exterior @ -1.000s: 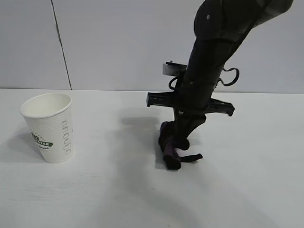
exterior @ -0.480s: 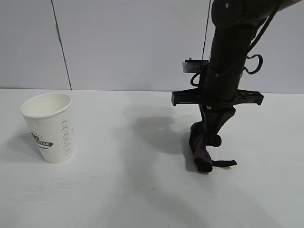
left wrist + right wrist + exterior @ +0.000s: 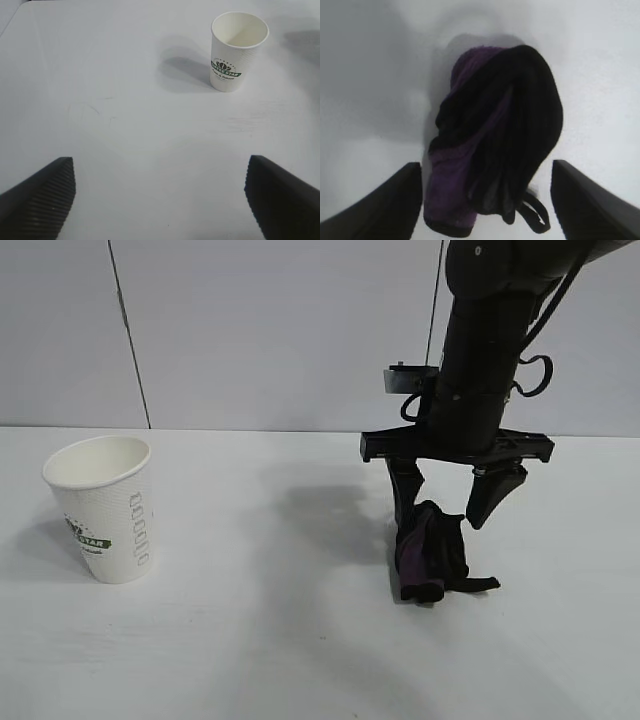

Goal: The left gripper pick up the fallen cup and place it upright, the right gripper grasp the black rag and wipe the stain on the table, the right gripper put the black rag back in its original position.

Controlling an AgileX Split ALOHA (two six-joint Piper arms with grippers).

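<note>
The white cup (image 3: 103,508) with the green-and-black logo stands upright on the table (image 3: 250,640) at the left; it also shows in the left wrist view (image 3: 236,50). The black rag (image 3: 430,555) with purple stripes lies bunched on the table right of centre, its thin tail to the right. My right gripper (image 3: 448,502) hangs over it, open, one finger on each side of the rag's top. In the right wrist view the rag (image 3: 495,135) lies between the spread fingers (image 3: 385,205), free of them. My left gripper (image 3: 160,200) is open and empty, far from the cup. No stain shows.
A pale wall with a dark vertical seam (image 3: 130,340) stands behind the table. The right arm's thick dark body (image 3: 490,350) rises above the rag.
My right gripper carried the rag to the right across the table, then opened. The rag now rests on the table, released. The cup has not moved.
</note>
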